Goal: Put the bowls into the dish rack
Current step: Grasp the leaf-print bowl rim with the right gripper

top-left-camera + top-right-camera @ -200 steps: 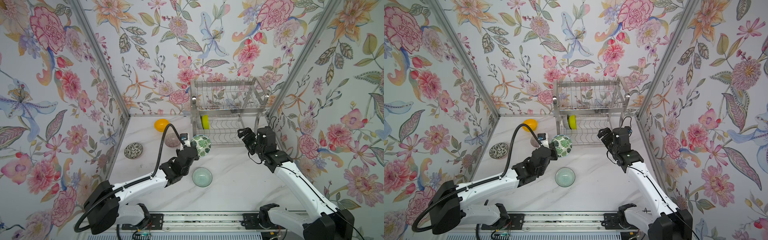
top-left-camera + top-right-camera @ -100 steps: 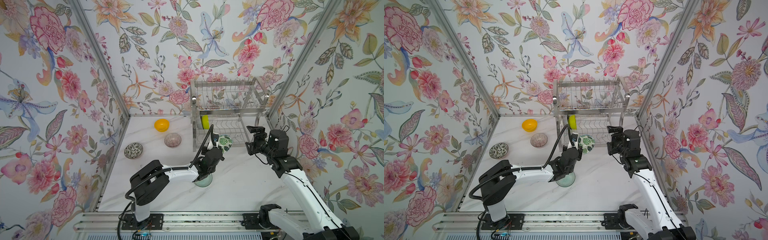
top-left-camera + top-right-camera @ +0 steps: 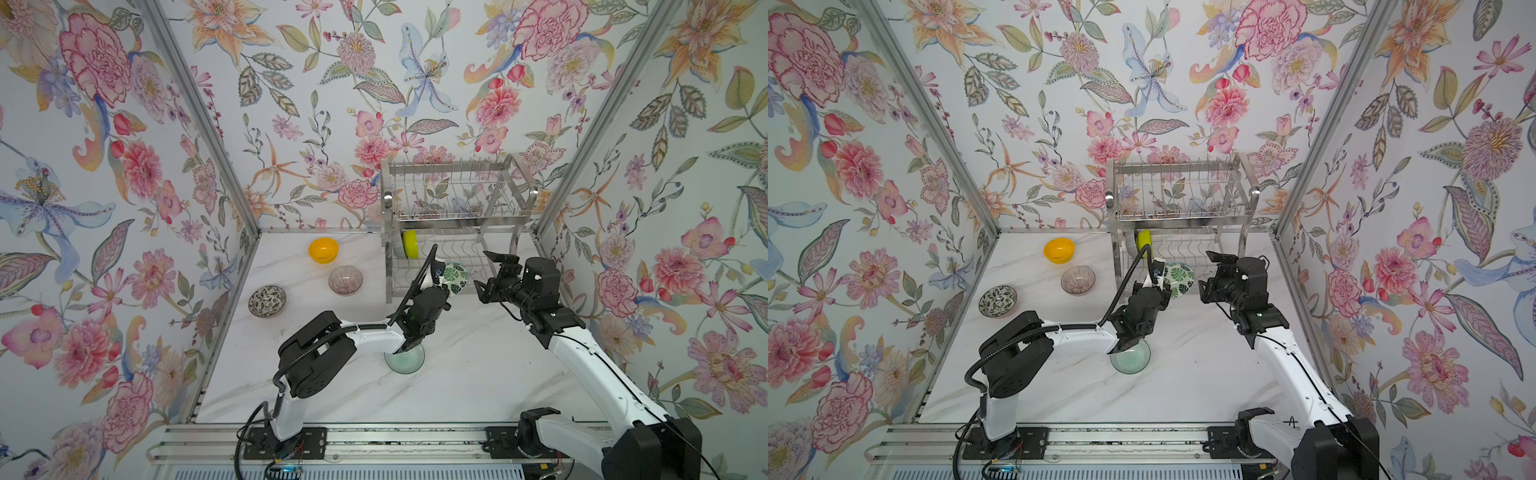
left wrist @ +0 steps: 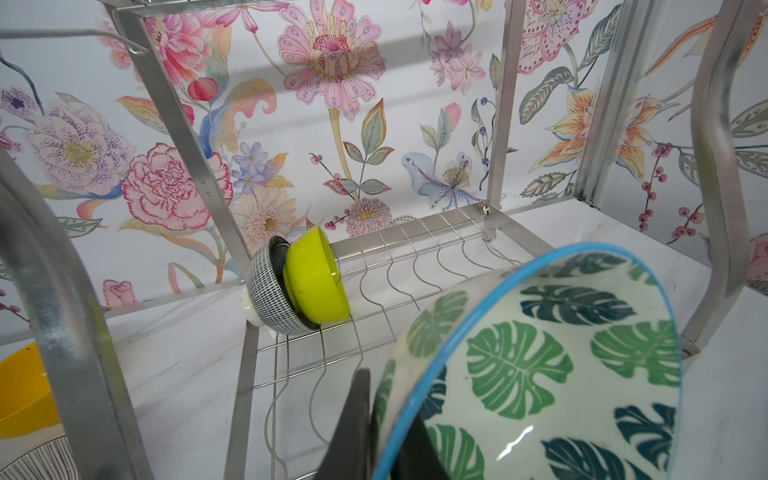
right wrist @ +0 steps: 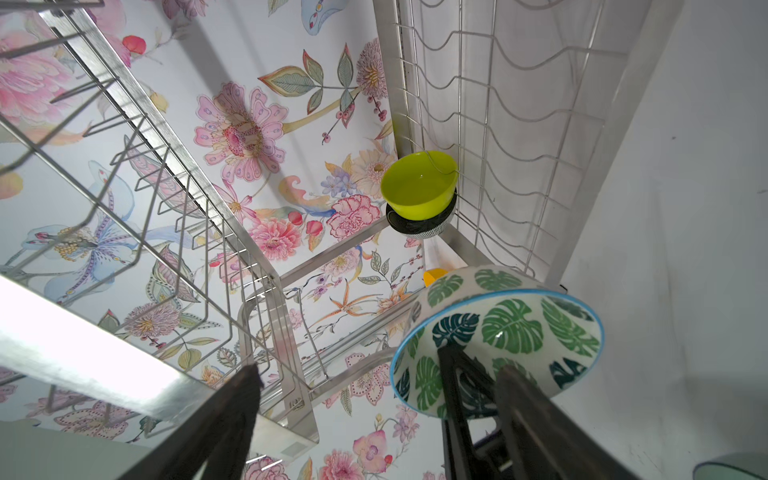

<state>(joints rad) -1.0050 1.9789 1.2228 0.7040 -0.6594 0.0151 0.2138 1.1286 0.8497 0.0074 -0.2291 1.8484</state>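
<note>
The left claw (image 3: 439, 279) grips the round green-leaf print bowl (image 3: 456, 277) at the steel wire dish rack (image 3: 457, 198); the right claw (image 3: 488, 276) stands wide, empty.

Under me lies a white tabletop (image 3: 478, 374), veined in faint grey like marble. Flowered wallpaper in pinks, oranges and greens covers the back wall (image 3: 332, 104) along its far edge, the left wall (image 3: 83, 208) and the right wall (image 3: 685, 249). A bare metal left post (image 3: 203, 124) and right post (image 3: 600, 116) rise from its far corners. A grooved metal rail (image 3: 395, 444) runs along its near edge.
</note>
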